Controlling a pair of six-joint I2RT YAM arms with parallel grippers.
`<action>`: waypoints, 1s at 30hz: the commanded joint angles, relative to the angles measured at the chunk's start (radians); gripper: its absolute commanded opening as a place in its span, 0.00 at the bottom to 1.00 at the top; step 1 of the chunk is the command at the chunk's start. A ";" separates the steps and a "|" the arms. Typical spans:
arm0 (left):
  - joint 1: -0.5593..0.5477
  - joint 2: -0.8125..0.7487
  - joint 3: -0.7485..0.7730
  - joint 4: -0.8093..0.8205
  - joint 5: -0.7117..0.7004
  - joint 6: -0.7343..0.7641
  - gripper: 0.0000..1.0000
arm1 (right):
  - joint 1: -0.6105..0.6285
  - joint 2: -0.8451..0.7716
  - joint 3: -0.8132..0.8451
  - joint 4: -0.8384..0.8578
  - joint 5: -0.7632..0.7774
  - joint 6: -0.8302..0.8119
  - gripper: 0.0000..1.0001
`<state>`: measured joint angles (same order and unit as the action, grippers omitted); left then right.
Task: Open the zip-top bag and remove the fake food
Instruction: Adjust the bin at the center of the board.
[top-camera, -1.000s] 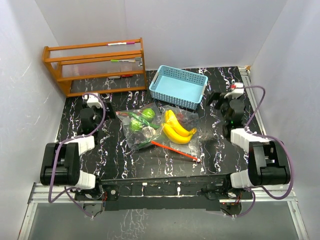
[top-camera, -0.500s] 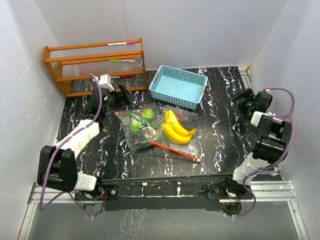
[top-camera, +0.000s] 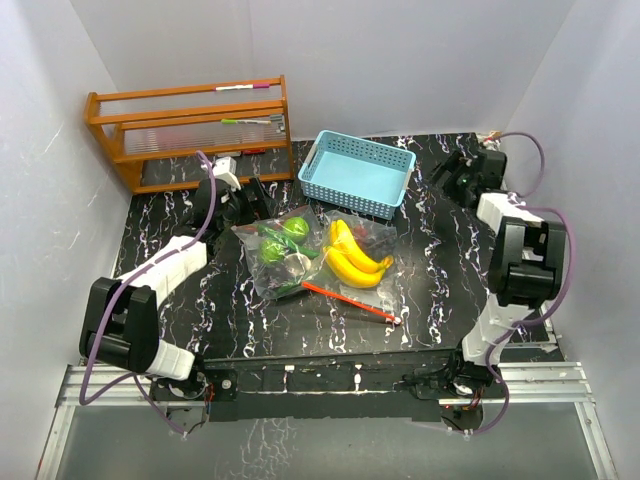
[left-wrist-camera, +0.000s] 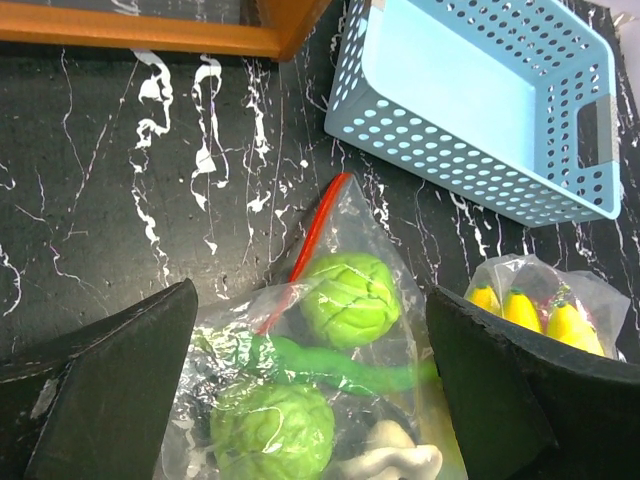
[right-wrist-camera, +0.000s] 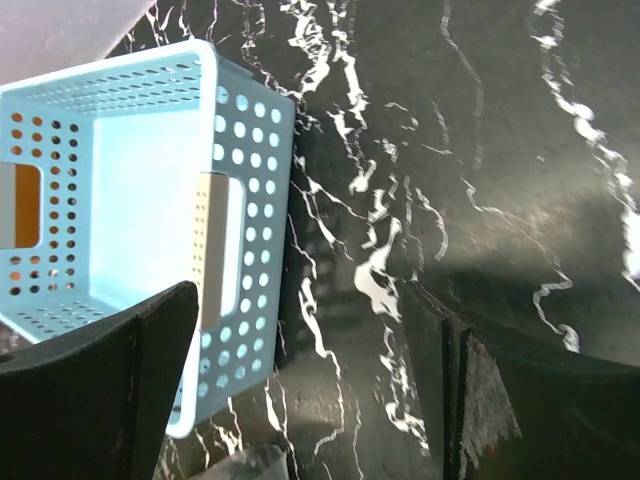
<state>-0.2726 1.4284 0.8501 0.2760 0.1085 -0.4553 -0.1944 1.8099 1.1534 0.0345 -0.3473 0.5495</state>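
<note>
The left tool (left-wrist-camera: 310, 298) is wide open and holds nothing. It hangs just over the far left corner of the zip-top bag (left-wrist-camera: 395, 250). One finger is on each side of that corner, and neither seems to touch it. Under the tool are two round green pieces (left-wrist-camera: 350, 298) and a long green vegetable (left-wrist-camera: 335, 368), all inside the clear plastic. A red zip strip (left-wrist-camera: 312, 235) runs along the bag's edge there. It looks shut, but that is hard to tell.

Yellow bananas (top-camera: 352, 255) lie just beside the greens, on the side toward the right edge. In the left wrist view they seem to sit in a second clear bag (left-wrist-camera: 540, 280). All of it lies flat in the middle of the tabletop (top-camera: 440, 290).

The right tool (right-wrist-camera: 300, 300) is open too, with nothing between its fingers. It is up near the far right corner of the tabletop, well apart from the bag. Beside it is the light-blue basket (right-wrist-camera: 250, 150), which sits by the far edge. A wooden rack (top-camera: 190, 135) stands in the far left corner.

The job has hardly begun. No tool has hold of the bag, and all the fake food that shows is inside plastic. What is left is to grab the bag, pull the zip open and lift out each piece.
</note>
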 joint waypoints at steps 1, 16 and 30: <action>-0.014 -0.002 0.023 -0.014 0.004 0.021 0.97 | 0.111 0.044 0.148 -0.124 0.149 -0.119 0.85; -0.020 -0.016 -0.009 -0.020 -0.009 0.056 0.97 | 0.288 0.215 0.427 -0.012 0.350 -0.572 0.98; -0.024 0.007 -0.019 -0.015 0.034 0.062 0.97 | 0.297 0.515 0.787 -0.005 0.201 -0.782 0.98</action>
<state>-0.2905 1.4387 0.8375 0.2607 0.1123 -0.4011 0.0982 2.2799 1.8080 -0.0116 -0.0650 -0.1577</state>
